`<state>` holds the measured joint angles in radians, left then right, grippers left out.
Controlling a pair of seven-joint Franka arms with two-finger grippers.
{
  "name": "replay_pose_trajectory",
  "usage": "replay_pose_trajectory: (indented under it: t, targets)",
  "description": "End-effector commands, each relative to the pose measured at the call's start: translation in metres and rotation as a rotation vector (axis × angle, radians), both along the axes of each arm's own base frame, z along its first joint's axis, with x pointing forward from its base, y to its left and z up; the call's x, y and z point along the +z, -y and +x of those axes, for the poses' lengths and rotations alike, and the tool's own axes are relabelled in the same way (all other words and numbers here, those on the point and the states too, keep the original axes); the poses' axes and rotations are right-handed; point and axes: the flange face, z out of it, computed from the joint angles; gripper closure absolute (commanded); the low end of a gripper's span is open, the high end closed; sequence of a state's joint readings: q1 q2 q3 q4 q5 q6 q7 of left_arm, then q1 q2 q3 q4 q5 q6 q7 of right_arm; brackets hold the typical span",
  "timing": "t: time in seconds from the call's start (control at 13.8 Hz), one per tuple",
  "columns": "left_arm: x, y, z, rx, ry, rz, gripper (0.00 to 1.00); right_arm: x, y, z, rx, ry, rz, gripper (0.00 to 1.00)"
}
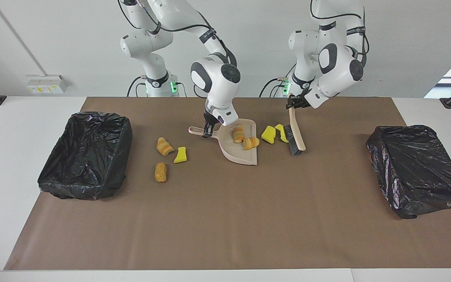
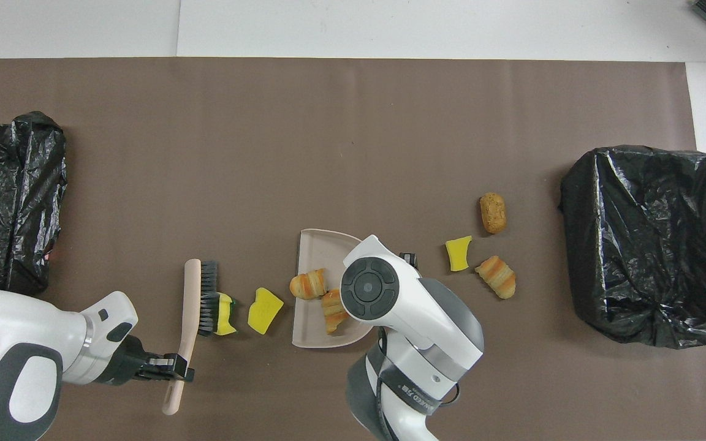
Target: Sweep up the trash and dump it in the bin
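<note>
My right gripper [image 1: 208, 132] is shut on the handle of a beige dustpan [image 1: 242, 153] lying flat on the mat; in the overhead view its own wrist hides it. Two golden-brown lumps [image 1: 238, 134] [image 1: 251, 143] lie in the pan [image 2: 319, 245]. My left gripper [image 1: 293, 103] [image 2: 172, 369] is shut on a wooden brush [image 1: 296, 137] [image 2: 192, 306]. The bristles touch a yellow sponge chunk with a green side [image 2: 225, 306]. A second yellow chunk [image 2: 264, 309] lies between it and the pan's mouth. More trash lies toward the right arm's end: a striped lump [image 1: 164, 146], a yellow chunk [image 1: 180, 155], a brown lump [image 1: 160, 172].
Two bins lined with black bags stand on the brown mat, one at the right arm's end [image 1: 84, 184] [image 2: 644, 245], one at the left arm's end [image 1: 417, 168] [image 2: 3, 196]. White table borders the mat.
</note>
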<state>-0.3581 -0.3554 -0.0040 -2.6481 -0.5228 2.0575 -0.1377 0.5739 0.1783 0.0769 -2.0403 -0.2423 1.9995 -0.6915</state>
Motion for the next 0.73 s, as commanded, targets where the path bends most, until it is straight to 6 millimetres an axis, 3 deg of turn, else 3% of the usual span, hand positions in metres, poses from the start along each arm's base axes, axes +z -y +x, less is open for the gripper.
replay_pose_trajectory:
  t: [0.0,0.15,0.44,0.65]
  targets:
    - [-0.024,0.052,-0.014,0.066,-0.01,0.021,1.0,-0.001,0.005,-0.004,-0.028,-0.003,-0.025,1.0]
    - [-0.027,0.081,-0.016,0.1,0.011,0.002,1.0,-0.001,0.005,-0.004,-0.028,-0.003,-0.025,1.0]
    - [-0.011,0.13,-0.008,0.118,-0.001,-0.044,1.0,-0.001,0.005,-0.004,-0.028,-0.003,-0.025,1.0]
    - [-0.004,0.142,0.001,0.119,0.004,-0.062,1.0,-0.001,0.005,-0.004,-0.028,-0.003,-0.025,1.0]
